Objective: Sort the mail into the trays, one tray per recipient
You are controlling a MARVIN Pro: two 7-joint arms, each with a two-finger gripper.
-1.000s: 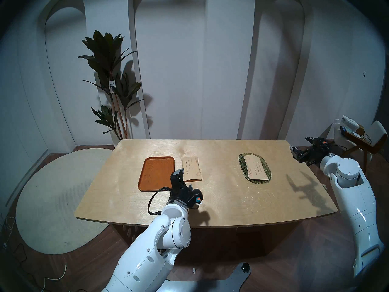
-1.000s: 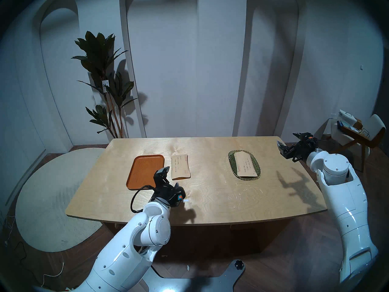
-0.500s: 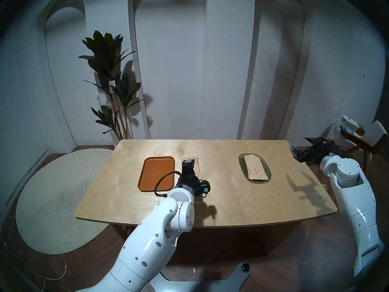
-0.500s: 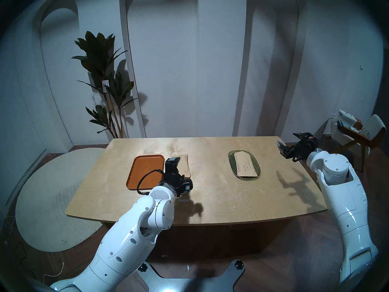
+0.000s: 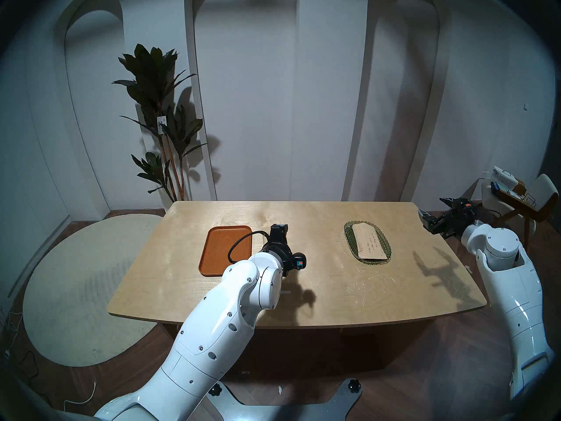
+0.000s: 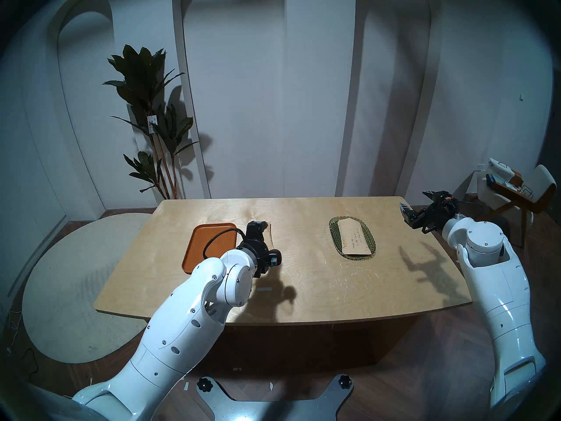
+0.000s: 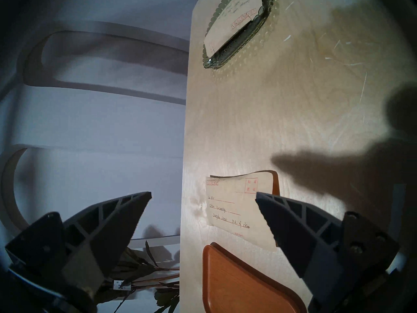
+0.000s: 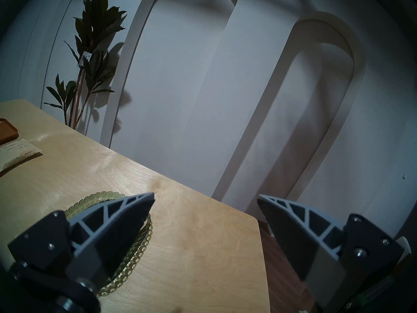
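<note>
surface (image 5: 303, 289): pale plywood, rounded corners, fine scratches on my right half
tray (image 5: 224, 247): flat orange-brown wood, rounded rectangle, low rim, nothing in it; left of centre
dish (image 5: 352, 244): green glass, oblong, scalloped beaded rim; right of centre
envelope 1 (image 7: 230, 206): tan kraft, handwritten lines, red printed boxes; lies flat on surface just beside tray, one corner curling up, not in tray
envelope 2 (image 5: 370, 239): tan kraft, pointed flap end toward far edge; rests in dish, near end riding up on the rim
my left tool (image 7: 203, 197): dark ribbed wedge fingers spread wide, pinching nothing; hangs over envelope 1, right finger covering its near edge, contact unclear
my right tool (image 8: 205, 198): same ribbed fingers, spread wide, empty; off the surface's right end, near dish
strip (image 6: 264, 289): small white, flat, near front edge in my arm's shadow
</note>
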